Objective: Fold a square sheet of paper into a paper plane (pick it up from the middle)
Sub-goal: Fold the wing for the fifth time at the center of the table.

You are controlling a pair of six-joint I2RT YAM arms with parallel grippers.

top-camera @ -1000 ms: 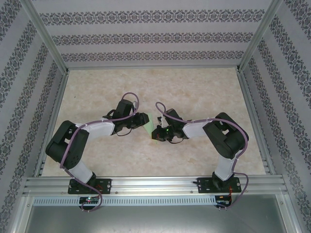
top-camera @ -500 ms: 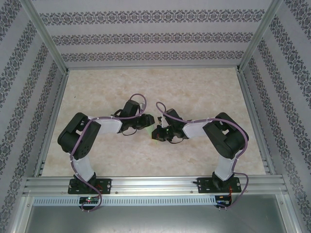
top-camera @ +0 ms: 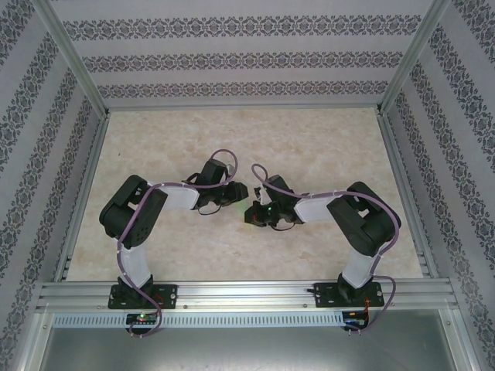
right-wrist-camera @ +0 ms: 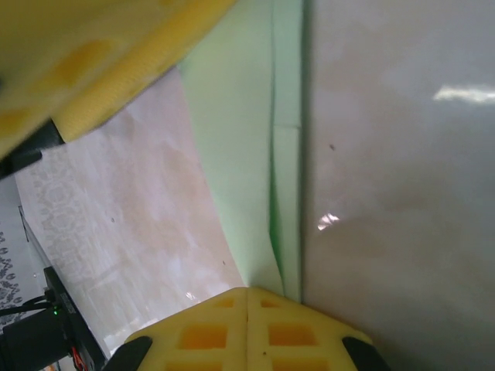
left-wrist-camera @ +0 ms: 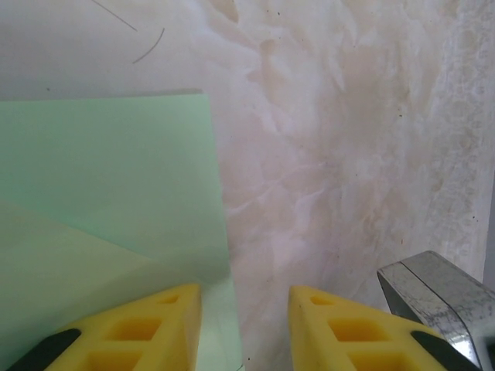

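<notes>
Plainly, the left gripper [left-wrist-camera: 244, 317] stands part open and grasps nothing, with one yellow finger over the edge of the square sheet of paper [left-wrist-camera: 108, 178] and the other over bare table [left-wrist-camera: 348, 139]. The sheet, already partly folded, sits mid-table between the two arms. On its right side, the right gripper [right-wrist-camera: 247, 313] is clenched on a folded edge. Thin, light and limp, the paper will likely crease or tear easily, so the layered fold looks the safest place to pinch.

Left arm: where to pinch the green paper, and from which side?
Probably pinch the pale mint-green folded paper sheet at its straight free edge, coming from the bare marbled table side. That edge points into the left end effector's open gap; the right end effector is shut on its folded strip.
</notes>
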